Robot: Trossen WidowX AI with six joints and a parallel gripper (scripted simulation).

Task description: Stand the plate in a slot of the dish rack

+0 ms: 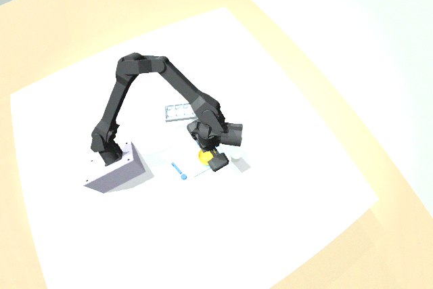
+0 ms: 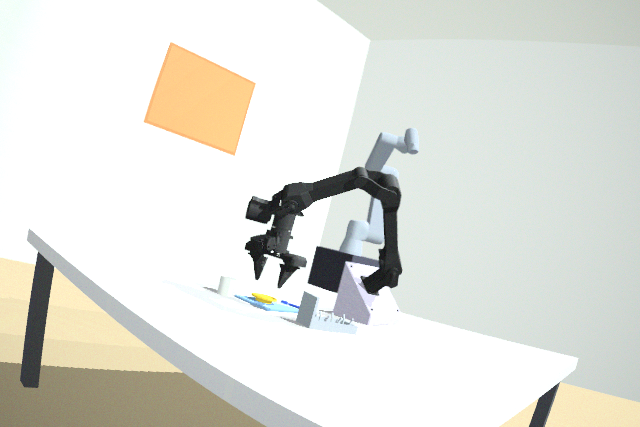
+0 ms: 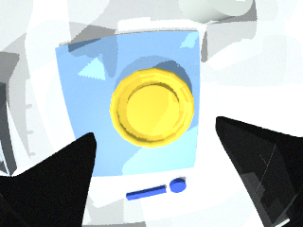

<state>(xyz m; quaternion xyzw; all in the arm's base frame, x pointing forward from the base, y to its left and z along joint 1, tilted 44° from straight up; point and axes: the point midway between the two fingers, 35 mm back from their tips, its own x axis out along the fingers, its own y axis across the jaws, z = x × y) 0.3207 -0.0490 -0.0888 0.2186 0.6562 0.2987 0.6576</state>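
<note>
The yellow round plate [image 1: 204, 157] [image 2: 264, 298] [image 3: 152, 106] lies flat on a light blue mat [image 2: 279, 307] [image 3: 85, 118]. My gripper [image 2: 268, 282] [image 3: 155, 131] is open and empty, pointing down above the plate, with a gap still showing between fingertips and plate in the exterior view. In the wrist view the plate shows between and slightly beyond the fingertips. The grey dish rack [image 1: 181, 118] [image 2: 307, 310] stands beside the mat, with a tall end wall and several small rails. The arm hides part of it in the top view. No plate shows in its visible slots.
A pale cup [image 1: 236, 154] [image 2: 224, 285] [image 3: 215, 9] stands beyond the mat. A blue stick [image 1: 176, 168] [image 3: 147, 193] and a small blue disc [image 1: 183, 176] [image 3: 177, 184] lie beside the mat, on the side towards the arm's purple-grey base [image 1: 118, 175] [image 2: 354, 298].
</note>
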